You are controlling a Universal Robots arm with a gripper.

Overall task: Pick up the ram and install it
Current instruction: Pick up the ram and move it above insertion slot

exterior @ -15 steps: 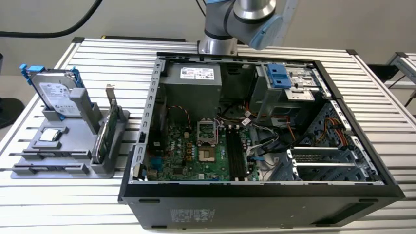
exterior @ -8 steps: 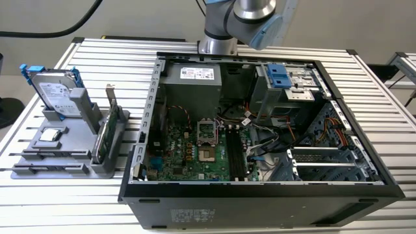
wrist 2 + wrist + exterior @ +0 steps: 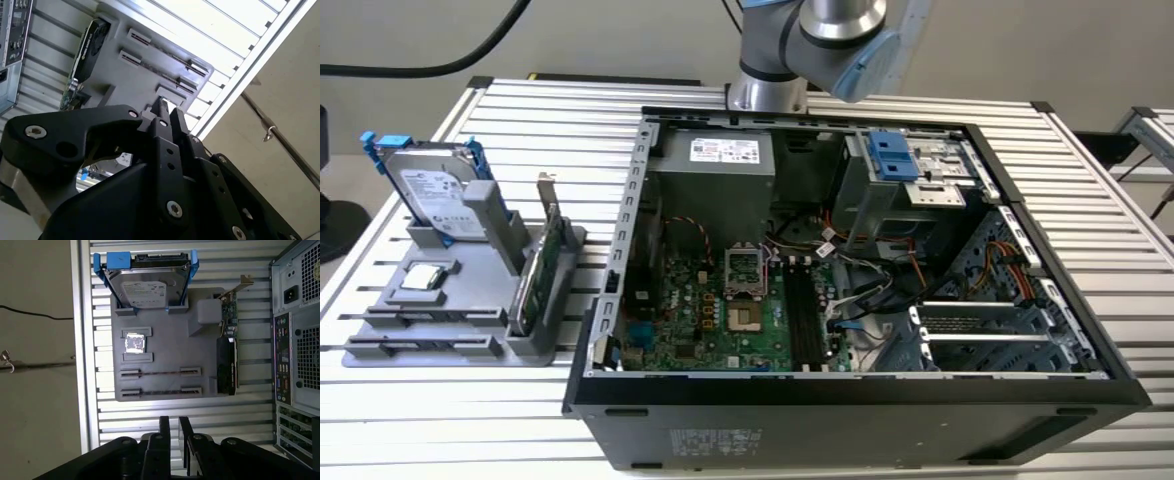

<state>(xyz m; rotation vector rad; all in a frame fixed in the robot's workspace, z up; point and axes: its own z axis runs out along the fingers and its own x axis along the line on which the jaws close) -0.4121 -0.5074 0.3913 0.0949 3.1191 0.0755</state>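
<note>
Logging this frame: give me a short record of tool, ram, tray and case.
tool: open, holding nothing, over the tray
ram: seemingly the thin strip edge-on in the tray's long holder; not gripped
tray: also holds hard drive and green card
case: open, motherboard exposed

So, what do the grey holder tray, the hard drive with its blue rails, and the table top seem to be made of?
The holder tray looks like matte grey plastic: even colour, no shine. The hard drive has a silvery, light-reflecting top, likely metal; its blue rails look plastic. The table top seems aluminium: pale, ribbed slats with a dull sheen.
</note>
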